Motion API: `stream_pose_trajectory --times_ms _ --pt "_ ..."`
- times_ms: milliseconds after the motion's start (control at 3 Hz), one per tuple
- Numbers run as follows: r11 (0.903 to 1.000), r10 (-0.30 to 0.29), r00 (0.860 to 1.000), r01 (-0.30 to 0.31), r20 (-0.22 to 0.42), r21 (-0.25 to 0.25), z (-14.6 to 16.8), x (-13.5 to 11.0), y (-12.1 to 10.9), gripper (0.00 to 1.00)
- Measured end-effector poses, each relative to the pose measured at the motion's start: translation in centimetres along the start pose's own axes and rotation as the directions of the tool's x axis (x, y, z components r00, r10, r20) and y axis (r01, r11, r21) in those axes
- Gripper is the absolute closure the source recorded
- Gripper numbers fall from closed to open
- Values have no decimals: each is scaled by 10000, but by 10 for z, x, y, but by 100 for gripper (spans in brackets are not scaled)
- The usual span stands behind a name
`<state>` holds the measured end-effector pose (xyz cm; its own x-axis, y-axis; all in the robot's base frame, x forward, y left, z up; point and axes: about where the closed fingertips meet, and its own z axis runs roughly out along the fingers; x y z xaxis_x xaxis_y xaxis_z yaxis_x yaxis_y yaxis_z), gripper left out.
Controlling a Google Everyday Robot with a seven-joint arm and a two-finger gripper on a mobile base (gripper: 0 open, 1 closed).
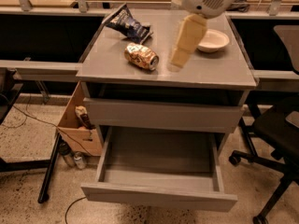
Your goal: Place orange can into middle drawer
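Note:
The orange can (141, 56) lies on its side on the grey cabinet top (210, 71), left of centre. My gripper (174, 64) hangs from a cream arm above the cabinet top, just to the right of the can and apart from it. It holds nothing that I can see. The middle drawer (159, 190) is pulled out below, with its floor and side walls showing and nothing in it. A shut drawer front (159, 116) sits above it.
A dark blue snack bag (128, 24) lies at the back left of the top. A white bowl (212, 40) sits at the back right. A cardboard box (79, 125) and slim cans (74, 160) stand on the floor at left. A black office chair (278, 129) stands at right.

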<state>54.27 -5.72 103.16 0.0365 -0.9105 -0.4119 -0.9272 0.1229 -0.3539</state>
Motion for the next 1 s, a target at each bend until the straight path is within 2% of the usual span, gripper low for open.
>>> stream_pose_trajectory --times_ms 333,667,1000 --pt "9987 516 9977 -517 450 15 26 -28 -15 0" --pt "9925 1195 9897 -1211 792 156 55 -60 -32 0" --pt "9735 2213 9711 -2254 895 384 93 -99 -60 0"
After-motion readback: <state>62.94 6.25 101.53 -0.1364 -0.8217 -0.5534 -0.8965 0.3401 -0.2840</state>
